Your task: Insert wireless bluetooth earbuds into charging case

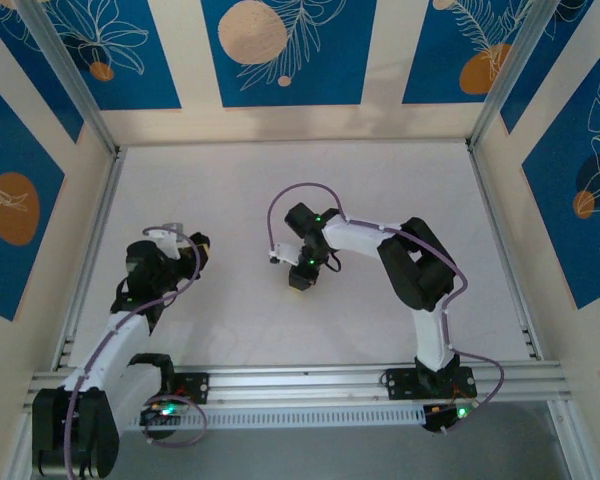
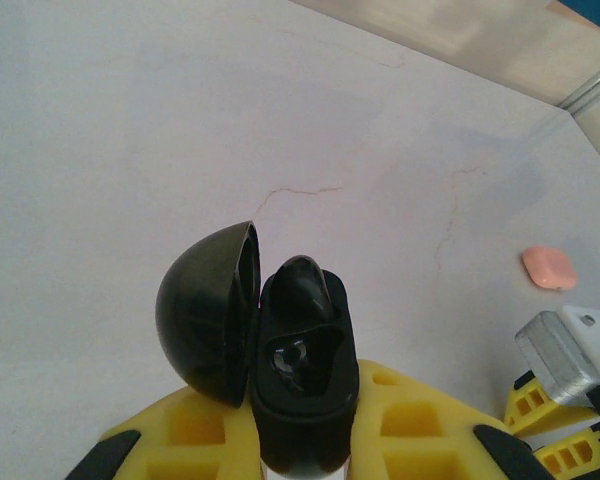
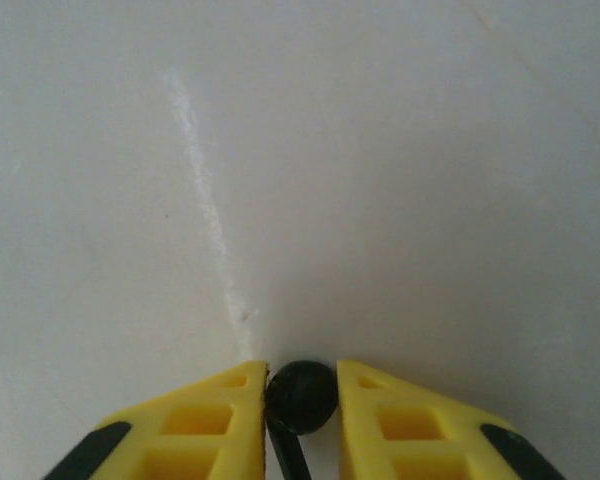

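My left tool [image 2: 305,402] is clenched on the open black case [image 2: 300,350], one socket looking empty, while my right tool [image 3: 300,368] pinches a black earbud [image 3: 302,398] low over the bench [image 3: 400,150], well apart from the case: seating still to do.

Loads of bare table [image 2: 130,120] beyond and left of the open black case [image 2: 300,370], nothing to dodge there. Right of it gets tighter: 1 pink eraser-like object [image 2: 548,268] sits on that side, and the right gripper [image 1: 302,280] crowds in nearer.
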Tool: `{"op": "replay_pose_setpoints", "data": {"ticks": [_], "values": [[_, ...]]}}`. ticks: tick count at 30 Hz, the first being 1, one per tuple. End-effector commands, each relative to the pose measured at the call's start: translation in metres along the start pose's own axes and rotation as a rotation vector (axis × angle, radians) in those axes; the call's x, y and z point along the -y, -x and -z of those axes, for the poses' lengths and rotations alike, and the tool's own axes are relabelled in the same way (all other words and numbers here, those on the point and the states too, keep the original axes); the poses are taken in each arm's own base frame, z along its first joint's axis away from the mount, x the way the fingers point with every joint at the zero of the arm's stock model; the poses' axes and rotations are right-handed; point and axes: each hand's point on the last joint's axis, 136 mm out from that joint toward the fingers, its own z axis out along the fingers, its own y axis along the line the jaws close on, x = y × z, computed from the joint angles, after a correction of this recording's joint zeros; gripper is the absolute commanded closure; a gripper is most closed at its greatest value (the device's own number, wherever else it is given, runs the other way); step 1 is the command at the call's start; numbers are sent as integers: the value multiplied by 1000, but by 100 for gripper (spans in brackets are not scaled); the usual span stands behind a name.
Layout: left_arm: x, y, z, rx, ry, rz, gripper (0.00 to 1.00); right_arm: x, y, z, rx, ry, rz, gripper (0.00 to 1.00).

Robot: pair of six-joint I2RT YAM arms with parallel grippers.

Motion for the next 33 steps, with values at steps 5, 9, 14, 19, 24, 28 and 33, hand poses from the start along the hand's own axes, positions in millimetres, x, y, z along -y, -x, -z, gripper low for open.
{"op": "replay_pose_setpoints", "data": {"ticks": [5,9,14,19,24,28,33], "values": [[7,14,3,29,9,-65,88,-16,-12,33,-85,-9,-100,64],[6,14,5,26,18,-75,88,-19,-6,59,-85,-42,-157,63],[6,15,7,25,23,-79,87,-19,-8,79,-160,-105,-303,59],[6,14,8,13,28,-72,87,-13,6,92,-164,-149,-545,59],[6,14,9,15,33,-67,87,-25,31,88,-100,-47,-824,60],[6,13,9,7,27,-68,87,-32,35,74,-113,20,-980,60],[9,9,8,-8,12,-71,87,-28,22,49,-187,31,-1048,60]]}}
